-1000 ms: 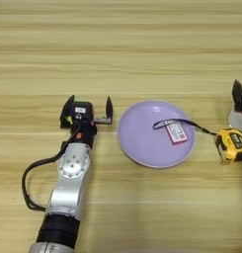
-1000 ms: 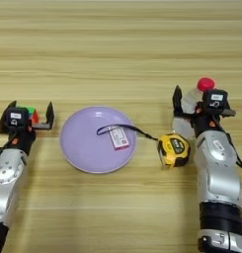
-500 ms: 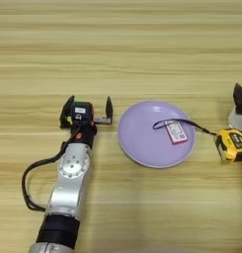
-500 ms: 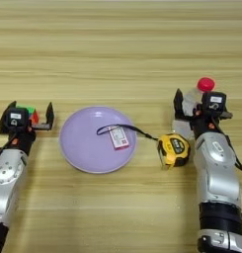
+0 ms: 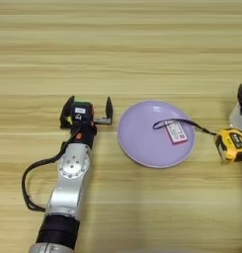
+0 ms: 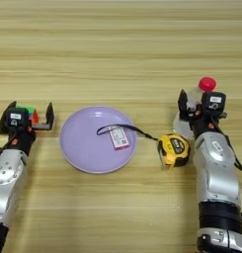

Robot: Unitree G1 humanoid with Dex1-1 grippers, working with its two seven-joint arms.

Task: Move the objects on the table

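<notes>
While the left gripper (image 5: 88, 109) straddled the cube (image 6: 27, 113) near the table's (image 5: 142, 44) left edge, wide open, the right gripper (image 6: 197, 106) flanked the bottle (image 6: 197, 101), about half open and closing; neither object appeared lifted yet.

The far half of the table (image 5: 122, 44) is bare planks, so a gripper can pass there freely from left to right. The middle band is crowded: the lilac plate (image 6: 83, 148) with a tagged cord (image 6: 117, 136) lies in the centre, and the yellow tape measure (image 6: 174, 149) sits just right of it. The bottle (image 6: 196, 99) stands at the right, perhaps touching the right gripper (image 6: 194, 106). The near strip between both arms is free.
</notes>
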